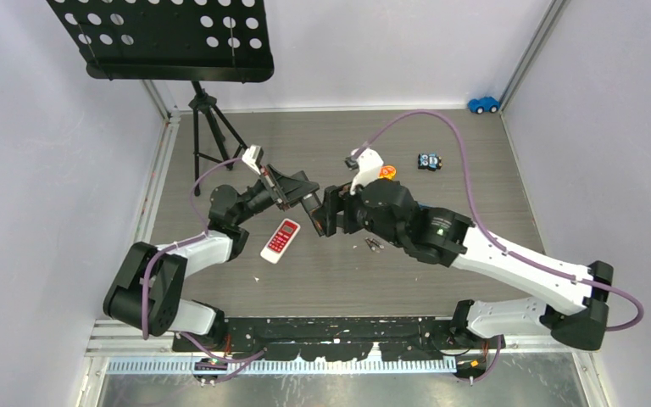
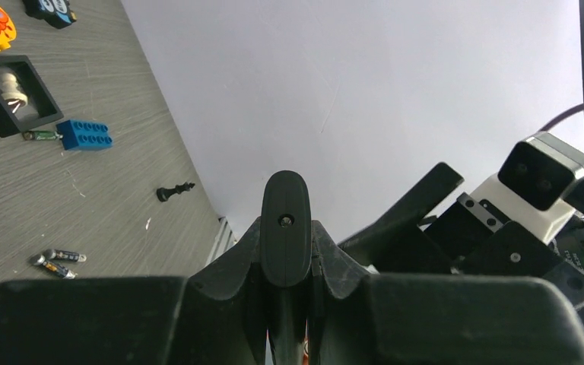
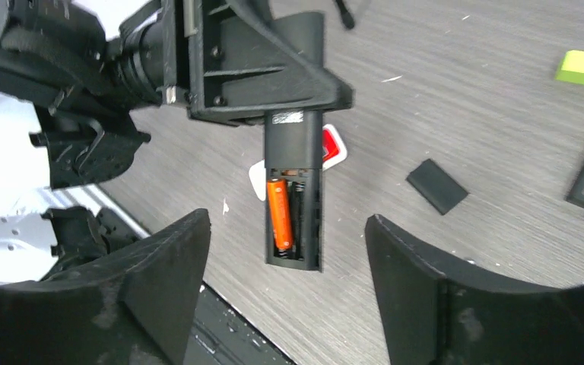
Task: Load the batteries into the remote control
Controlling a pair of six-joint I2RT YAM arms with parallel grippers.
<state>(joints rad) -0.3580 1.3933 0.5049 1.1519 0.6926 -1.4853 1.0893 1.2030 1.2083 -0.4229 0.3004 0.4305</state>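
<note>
My left gripper (image 1: 298, 190) is shut on a black remote control (image 3: 294, 144) and holds it above the table with its back compartment uncovered. An orange battery (image 3: 279, 215) lies in the compartment's left slot, and the slot beside it shows only its spring. In the left wrist view the remote's rounded end (image 2: 286, 228) sticks up between the fingers. My right gripper (image 3: 287, 228) faces the compartment, open, with nothing between its fingers. A dark grey-silver pair of batteries (image 1: 374, 245) (image 2: 57, 261) lies on the table under the right arm.
A red-and-white remote (image 1: 280, 240) lies below the left gripper, with a black battery cover (image 3: 437, 185) on the table nearby. A blue brick (image 2: 84, 134), a black frame (image 2: 11, 95), an orange toy (image 1: 387, 172) and a tripod (image 1: 208, 127) stand farther back; a tall chess piece lies nearer the front.
</note>
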